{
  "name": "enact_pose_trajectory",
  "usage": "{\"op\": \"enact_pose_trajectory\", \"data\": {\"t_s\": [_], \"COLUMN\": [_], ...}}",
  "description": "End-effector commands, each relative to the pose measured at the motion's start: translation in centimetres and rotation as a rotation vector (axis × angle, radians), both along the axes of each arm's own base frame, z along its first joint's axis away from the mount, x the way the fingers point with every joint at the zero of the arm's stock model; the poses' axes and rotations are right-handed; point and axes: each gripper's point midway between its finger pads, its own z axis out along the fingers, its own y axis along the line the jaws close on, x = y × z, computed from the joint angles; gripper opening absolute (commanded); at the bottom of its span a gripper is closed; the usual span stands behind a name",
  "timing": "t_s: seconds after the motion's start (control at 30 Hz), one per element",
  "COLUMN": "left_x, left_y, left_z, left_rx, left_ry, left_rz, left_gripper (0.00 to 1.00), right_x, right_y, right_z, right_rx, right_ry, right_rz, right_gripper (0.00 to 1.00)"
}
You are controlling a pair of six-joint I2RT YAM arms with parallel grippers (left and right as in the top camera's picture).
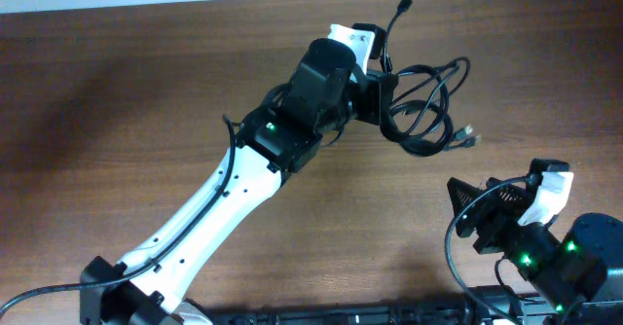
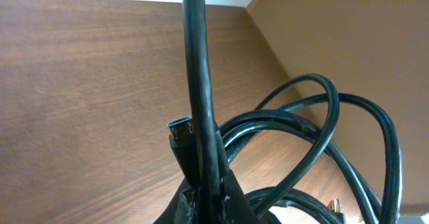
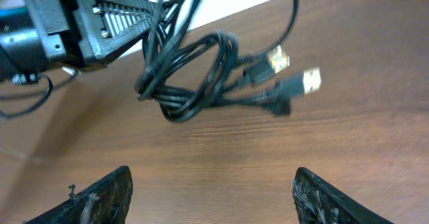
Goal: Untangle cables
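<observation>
Where the left arm [image 1: 224, 194] reaches toward the bench's [image 1: 146, 91] far edge, its jaws are clamped on the cables [image 1: 428, 111], a looped tangle with plugs [image 1: 469, 136] pointing right; by the near right corner, the jaws of the right arm [image 1: 574, 257] stand wide.

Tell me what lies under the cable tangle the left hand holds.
Under the cables, only bare wooden table shows. Inside the left hand grip, the pinched strands are hidden.
</observation>
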Motion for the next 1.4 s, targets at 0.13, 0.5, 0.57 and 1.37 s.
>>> {"op": "enact_pose_trajectory", "data": {"t_s": [0.13,0.5,0.57,1.37], "left_x": [-0.3,-2.1,-2.6,-6.5], "left_y": [0.2,-0.6,-0.9,-3.3], "left_z": [3.2,2.5,2.6,3.6], "left_rx": [-0.221,-0.367,-0.375,-0.413], "left_ry": [0.172,0.489,0.514,0.645], "left_rz": [0.127,0.166,0.140,-0.044], "left_gripper": [0.00,0.00,0.00,0.00], "right_x": [0.8,2.4,2.6,4.5], "right_y": [-0.6,0.8,0.8,1.8], "right_z": [-0.3,1.3,1.8,3.8], "right_rx": [0.161,0.076,0.066,0.049], "right_ry": [0.089,-0.010,-0.036,-0.135], "right_rz": [-0.122,0.022,0.028,0.111], "right_gripper": [0.74,0.74,0.74,0.46]}}
